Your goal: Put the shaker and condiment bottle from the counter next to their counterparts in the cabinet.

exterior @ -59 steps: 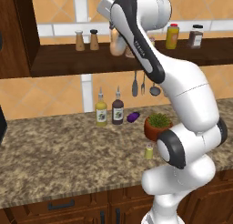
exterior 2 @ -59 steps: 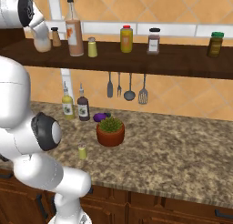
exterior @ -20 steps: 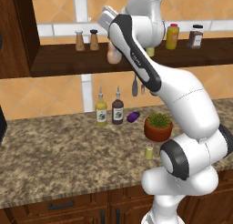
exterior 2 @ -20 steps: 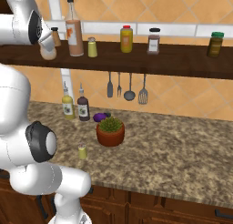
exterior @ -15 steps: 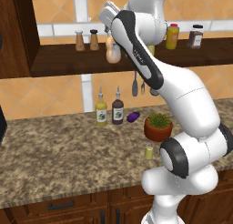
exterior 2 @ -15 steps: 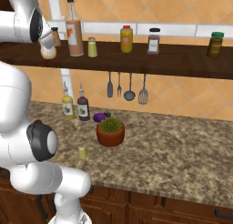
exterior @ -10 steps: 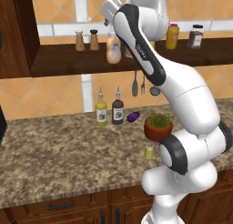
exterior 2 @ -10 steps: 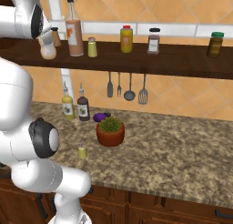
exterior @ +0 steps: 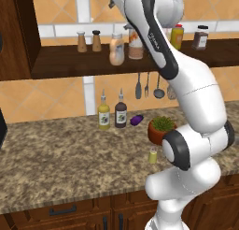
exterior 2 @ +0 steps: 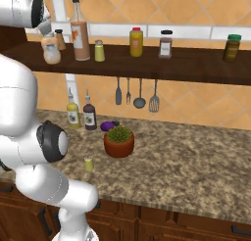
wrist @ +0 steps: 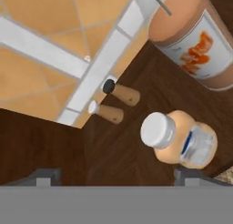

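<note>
We have just let go: the gripper [wrist: 113, 173] hangs spread above the bottle [exterior: 116, 49], now on the shelf [exterior: 65, 65] beside the tall bottle [exterior 2: 79, 36]. The shaker [exterior: 152, 155] remains.

On the cabinet [exterior: 70, 61] shelf, the condiment bottle [exterior: 116, 49] stands between the brown shakers [exterior: 88, 41] and the tall bottle [exterior: 135, 44]; the shaker [exterior: 152, 155] sits near the worktop's [exterior: 56, 154] front edge.

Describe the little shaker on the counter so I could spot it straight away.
Find the speckled stone counter, then the potted plant in its clay pot. Just in front of the pot stands the shaker, yellow-green with a pale top, far shorter than the two bottles by the wall.
</note>
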